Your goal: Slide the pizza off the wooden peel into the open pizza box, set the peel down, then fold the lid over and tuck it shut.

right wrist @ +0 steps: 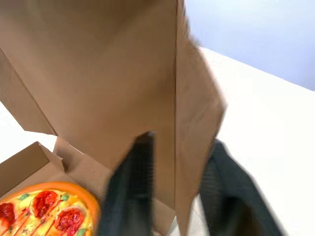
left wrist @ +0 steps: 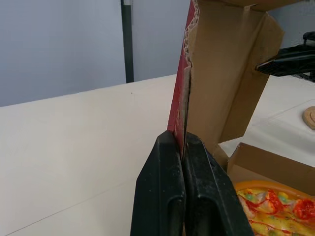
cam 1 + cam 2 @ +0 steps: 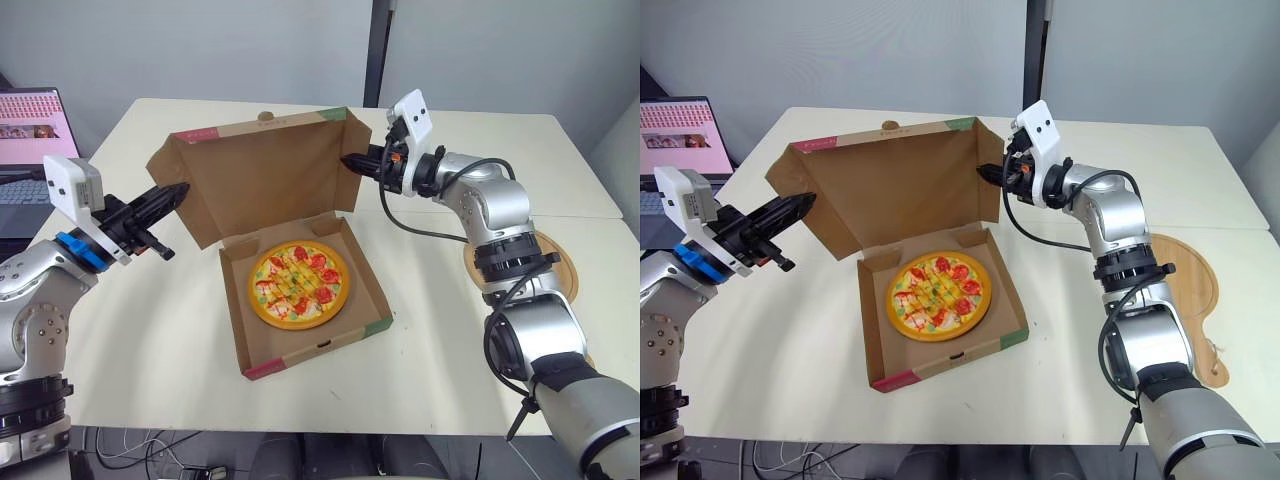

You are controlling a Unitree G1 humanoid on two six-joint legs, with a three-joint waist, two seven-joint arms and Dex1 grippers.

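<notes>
Left end effector (image 2: 179,136): we are pinching the left side flap (image 2: 189,73) of the upright brown cardboard lid (image 3: 265,175), fingers closed on its edge.
Right end effector (image 1: 181,140): we are straddling the lid's right side flap (image 1: 197,108), fingers apart, not clamping.
Pizza: a round yellow toy pizza (image 3: 299,284) is lying inside the brown cardboard pizza box (image 3: 310,350).
Peel: the pale wooden peel (image 3: 1195,290) is resting on the white worktop (image 3: 450,380), near the box.
Progress: we are judging sliding and set-down done; folding and tucking are remaining.

Both head eyes look down over the table (image 3: 150,340), while wrist cameras closely face the lid (image 2: 221,83) from opposite sides.
</notes>
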